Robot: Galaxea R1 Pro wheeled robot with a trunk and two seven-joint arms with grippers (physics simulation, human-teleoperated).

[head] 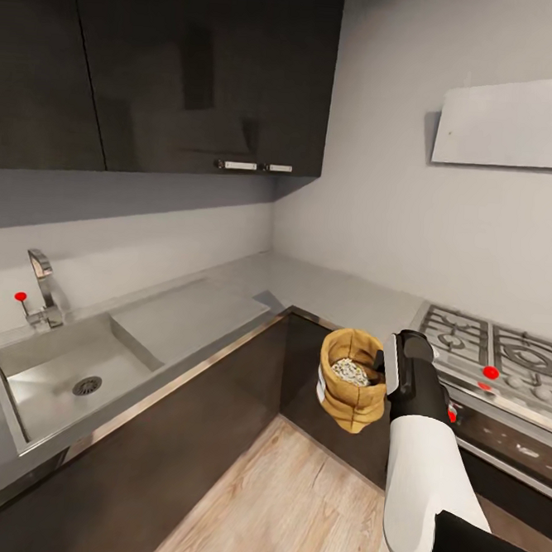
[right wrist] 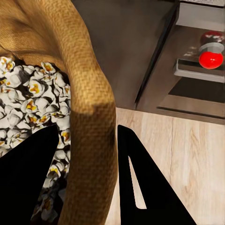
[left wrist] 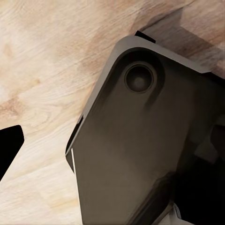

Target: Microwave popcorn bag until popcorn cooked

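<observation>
The right gripper's (right wrist: 86,178) jaws are clamped on the rolled rim of the popcorn bag (head: 352,378), one finger inside among the popcorn (right wrist: 33,98). The bag hangs above the wooden floor (head: 291,510), beside the counter (head: 198,315) corner and stove (head: 494,351). The left jaws' state cannot be told.

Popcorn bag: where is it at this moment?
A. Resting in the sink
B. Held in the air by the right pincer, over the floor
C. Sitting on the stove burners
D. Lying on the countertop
B: the right pincer grips the bag by its rim, with the wooden floor below it.
</observation>
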